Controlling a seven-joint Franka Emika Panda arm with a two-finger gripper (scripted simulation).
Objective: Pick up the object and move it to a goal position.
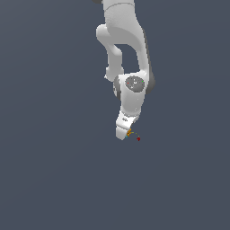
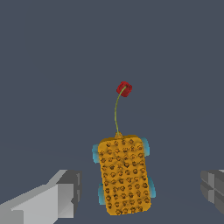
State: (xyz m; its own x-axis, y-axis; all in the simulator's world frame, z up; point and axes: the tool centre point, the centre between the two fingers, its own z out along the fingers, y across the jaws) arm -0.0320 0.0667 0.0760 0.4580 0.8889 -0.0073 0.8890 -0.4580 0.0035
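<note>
The object point(image 2: 124, 175) is an orange-yellow speckled block with cyan bits at its edges. A thin cord runs from it to a small red knob point(image 2: 124, 89). It lies on the dark grey floor between my two fingers. My gripper point(image 2: 140, 190) is open, with a grey finger point(image 2: 61, 197) on one side and the other finger point(image 2: 213, 186) well clear on the other side. In the exterior view the white gripper point(image 1: 126, 134) hangs low over the tiny object point(image 1: 130, 133), with the red knob point(image 1: 138, 139) just beside it. No goal position marker shows.
Flat dark grey floor point(image 1: 54, 170) lies all around. The white arm point(image 1: 123, 54) reaches down from the top of the exterior view.
</note>
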